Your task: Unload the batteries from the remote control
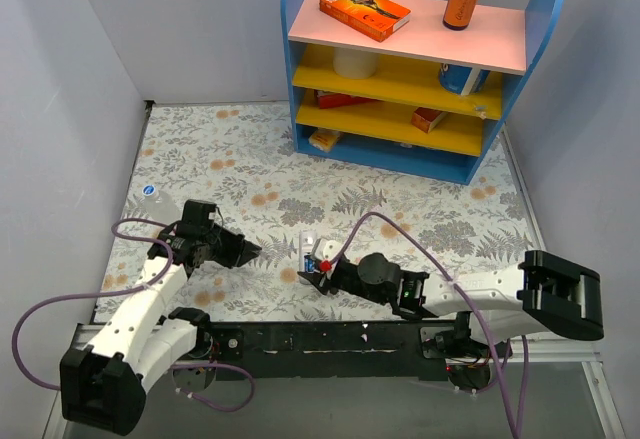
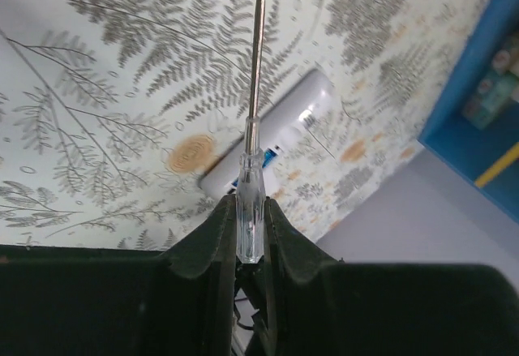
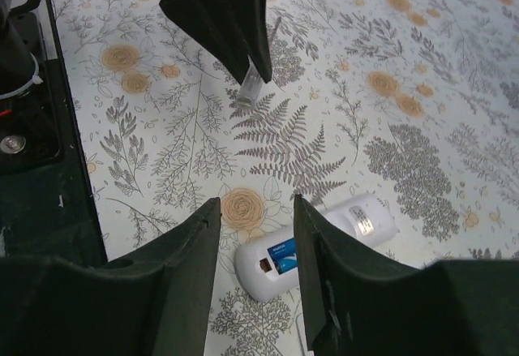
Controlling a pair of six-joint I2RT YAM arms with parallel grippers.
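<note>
- The left arm (image 1: 140, 311) has smooth white shells on its links, and black housings at the joints.
- One of its joints is a large black box (image 1: 93, 387) with rounded corners.
- The right arm (image 1: 485, 294) is built the same way: white shells, round black housings, and a large black boxy joint (image 1: 562, 294).
- A thin purple cable (image 1: 30, 331) hangs in loose loops along the left arm, and a second purple cable (image 1: 400, 231) arches over the right arm.
- The left gripper (image 1: 252, 249) is all black. Its fingers (image 2: 199, 246) are matte, thick at the root and narrow at the tip.
- The right gripper (image 1: 306, 277) is black too, with a small red spot (image 1: 325, 262) near its front. Its fingers (image 3: 182, 250) are broad wedges.
</note>
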